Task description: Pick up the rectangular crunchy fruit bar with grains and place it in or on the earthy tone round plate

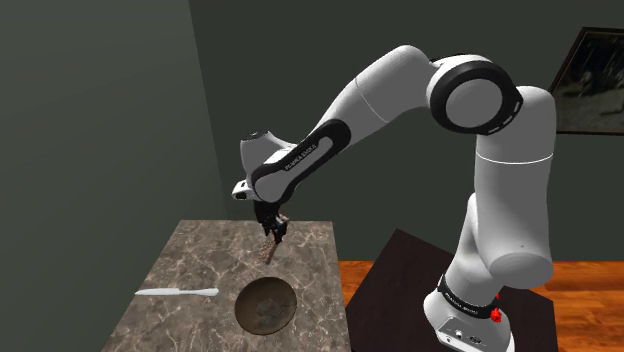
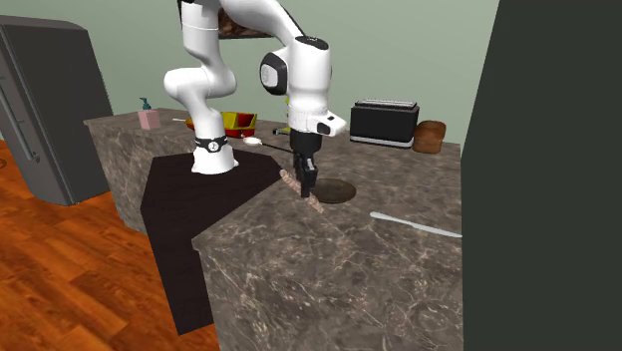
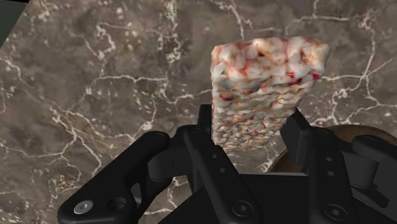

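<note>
— While the gripper (image 1: 272, 232) hangs over that marbled counter (image 1: 200, 250), what has it got?

— The fruit bar (image 3: 267, 83), pale and knobbly with red flecks. Both black fingers are clamped around its middle, and the rest sticks out past the tips at a slant. It looks lifted off the stone, though I can't tell how far.

— And the plate?

— The brown round plate (image 1: 268, 308) lies on the same counter, near the gripper and toward the shoulder view's bottom edge. Nothing is in it. A white knife (image 1: 178, 292) lies just beside it, toward that view's left.

— So how should it go about the carry?

— Gently, I'd say. With only its middle pinched, the bar could pivot or slip if the arm jerks. I'd keep it high enough that the loose ends clear the plate's rim, bring it over the middle, lower until the bar nearly touches, and only then let the fingers part. Dropped from height, something that crumbly might bounce out or break.

— Any other dishes about?

— In the second exterior view a red and yellow bowl (image 2: 237, 124) stands on the far counter behind the arm's base. I can't make out what it holds.
</note>
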Available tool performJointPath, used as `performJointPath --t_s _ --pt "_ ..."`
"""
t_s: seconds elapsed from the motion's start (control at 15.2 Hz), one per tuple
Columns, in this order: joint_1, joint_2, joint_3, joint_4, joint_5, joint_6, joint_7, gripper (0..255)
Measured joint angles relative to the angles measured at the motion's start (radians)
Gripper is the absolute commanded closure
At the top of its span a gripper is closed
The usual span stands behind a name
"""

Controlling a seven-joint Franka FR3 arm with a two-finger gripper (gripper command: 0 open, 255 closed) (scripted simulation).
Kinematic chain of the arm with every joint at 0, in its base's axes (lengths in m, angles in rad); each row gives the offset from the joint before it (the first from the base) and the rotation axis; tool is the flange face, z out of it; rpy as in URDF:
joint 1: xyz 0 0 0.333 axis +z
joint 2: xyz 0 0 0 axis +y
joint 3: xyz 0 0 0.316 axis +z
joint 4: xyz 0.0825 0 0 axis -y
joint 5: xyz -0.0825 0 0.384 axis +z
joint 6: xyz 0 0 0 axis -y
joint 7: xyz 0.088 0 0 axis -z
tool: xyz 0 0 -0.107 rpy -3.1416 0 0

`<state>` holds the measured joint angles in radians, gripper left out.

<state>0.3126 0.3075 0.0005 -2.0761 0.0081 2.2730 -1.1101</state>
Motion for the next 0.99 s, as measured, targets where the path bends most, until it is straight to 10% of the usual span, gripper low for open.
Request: performJointPath --t_s 0.99 --pt "0.186 -0.07 0.114 -0.115 0.008 0.05 0.291 255"
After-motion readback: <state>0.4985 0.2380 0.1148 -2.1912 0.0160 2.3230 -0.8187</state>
